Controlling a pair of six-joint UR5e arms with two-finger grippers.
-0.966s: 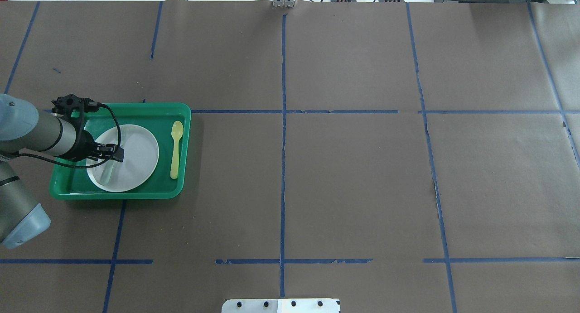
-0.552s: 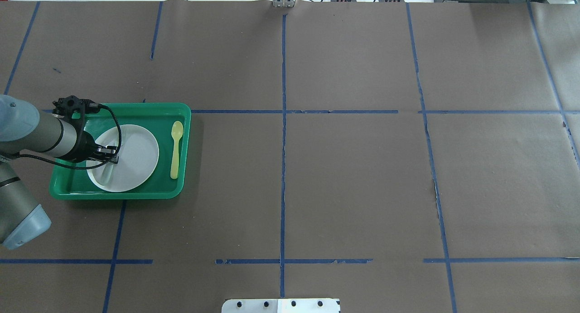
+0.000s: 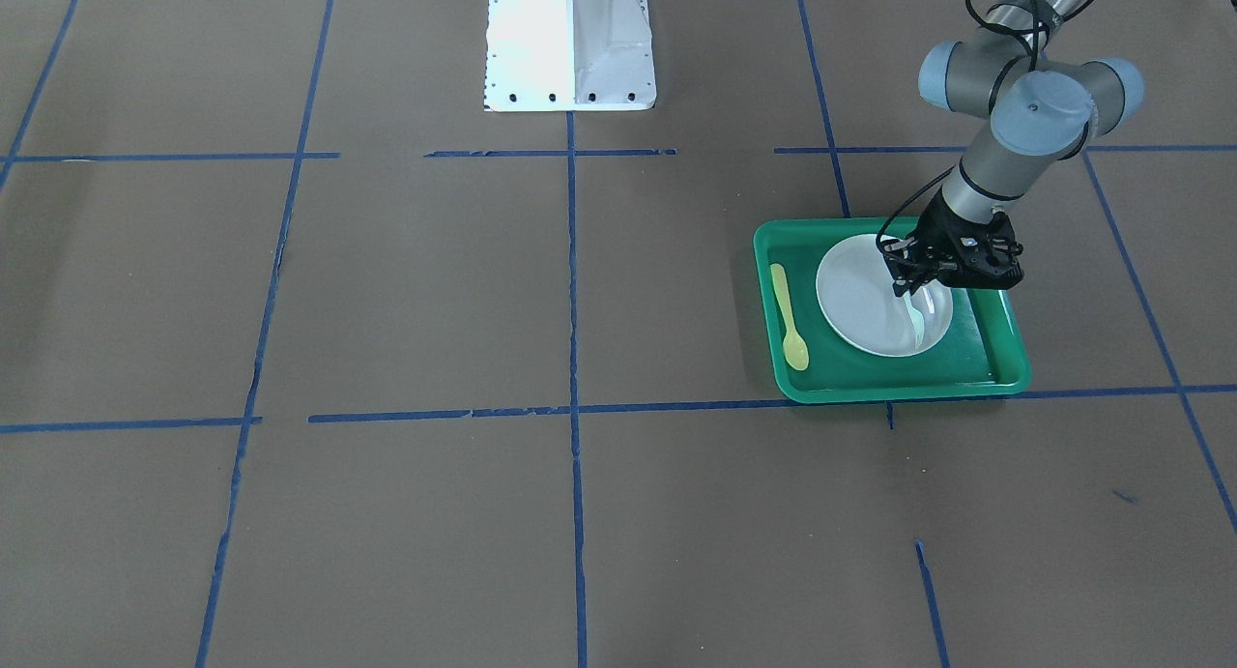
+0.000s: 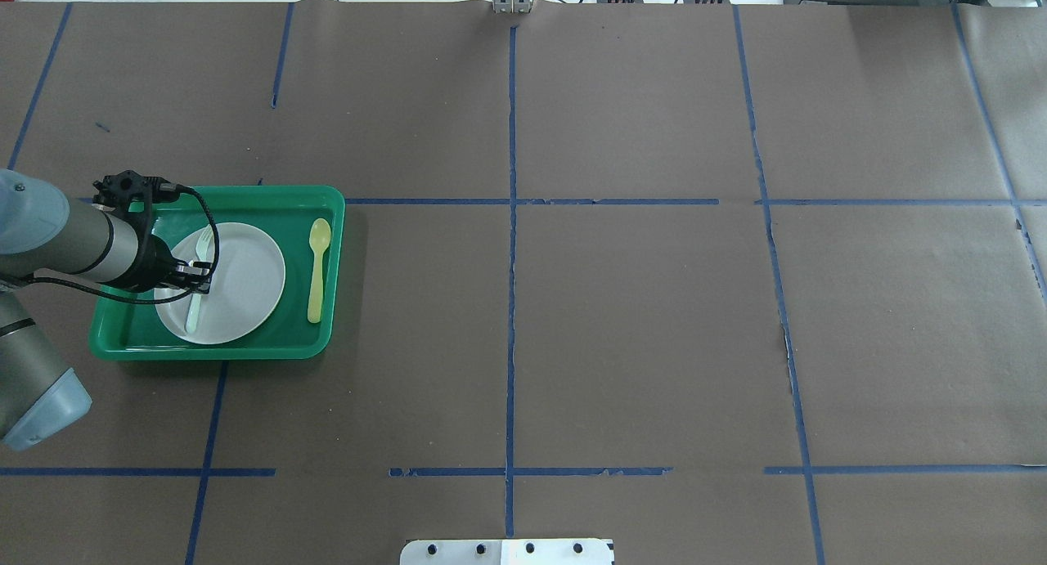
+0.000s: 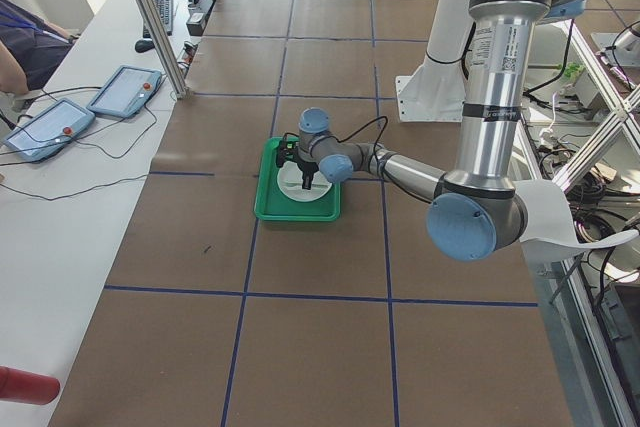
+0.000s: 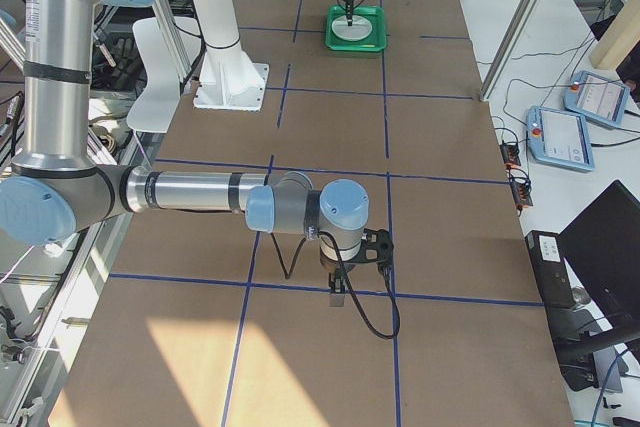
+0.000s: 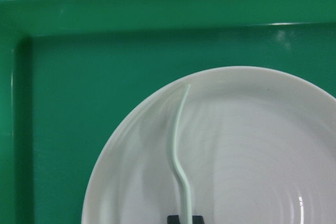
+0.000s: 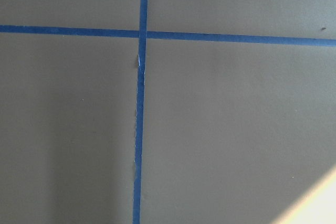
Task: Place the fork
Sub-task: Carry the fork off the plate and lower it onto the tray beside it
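Note:
The pale mint fork (image 4: pixel 193 313) lies along the left part of a white plate (image 4: pixel 245 279) in the green tray (image 4: pixel 245 195). My left gripper (image 4: pixel 196 277) is low over the plate and shut on the fork's middle. The left wrist view shows the thin fork (image 7: pixel 178 150) running away from the fingertips across the plate (image 7: pixel 252 156). The front view shows the same gripper (image 3: pixel 913 286), fork (image 3: pixel 916 322) and plate (image 3: pixel 855 305). I cannot tell whether the fork is lifted. My right gripper (image 6: pixel 338 292) hangs over bare table far away; I cannot tell whether it is open or shut.
A yellow spoon (image 4: pixel 316 271) lies in the tray's right strip, beside the plate; it also shows in the front view (image 3: pixel 788 315). The tray's raised rim (image 7: pixel 105 24) runs close around the plate. Brown paper with blue tape lines covers the table. The robot's white base (image 3: pixel 570 40) stands at mid-table.
My left gripper has stayed almost in place over the plate, closing on the fork. The fork's tines now show beyond the gripper, and the plate has shifted a little.

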